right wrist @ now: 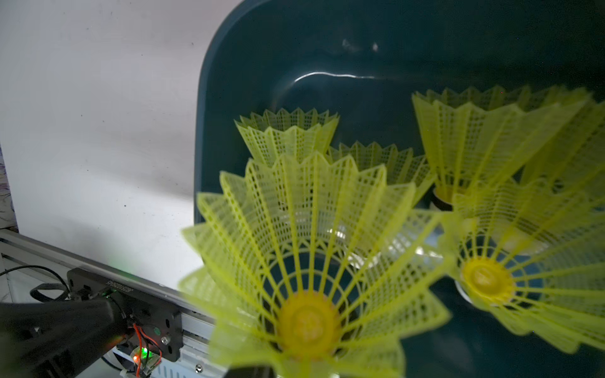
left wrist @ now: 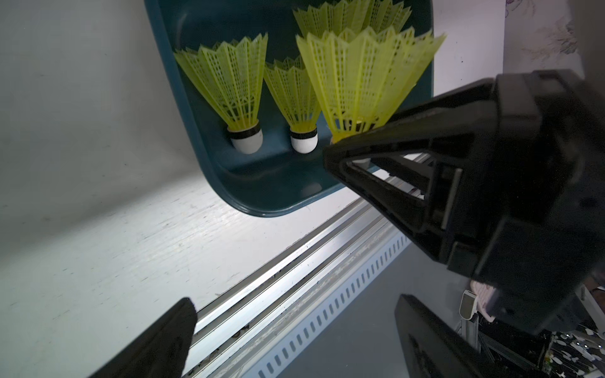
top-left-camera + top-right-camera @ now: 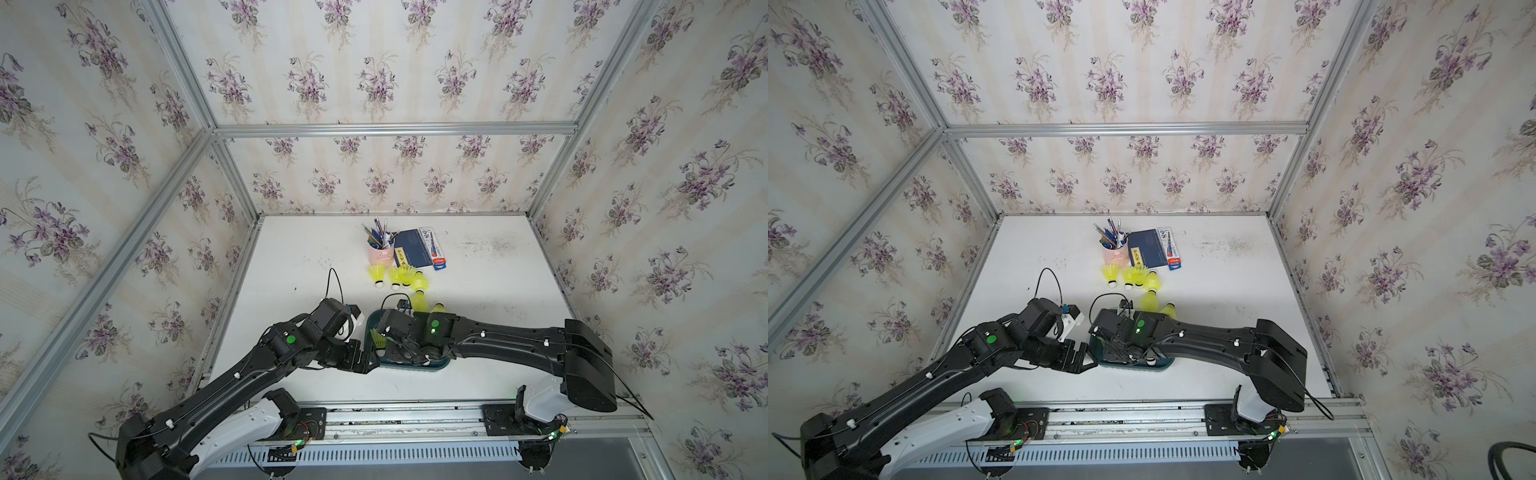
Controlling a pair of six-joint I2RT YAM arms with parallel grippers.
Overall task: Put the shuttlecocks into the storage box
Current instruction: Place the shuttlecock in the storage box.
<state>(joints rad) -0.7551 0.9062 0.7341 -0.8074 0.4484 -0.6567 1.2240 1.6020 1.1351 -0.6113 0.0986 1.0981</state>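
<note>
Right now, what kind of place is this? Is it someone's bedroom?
Probably a robot test booth, not a bedroom. Flowery wallpaper covers panels in a bare metal frame, and two robot arms reach over a white table with a pen cup.

Several shuttlecocks [image 2: 229,81] inside teal storage box [image 2: 258,186]; others outside.

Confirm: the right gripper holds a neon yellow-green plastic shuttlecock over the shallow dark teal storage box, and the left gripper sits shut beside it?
Not shut: the left gripper is open and empty, fingers wide apart, as the left wrist view shows. The right gripper does hold the shuttlecock over the storage box.
</note>
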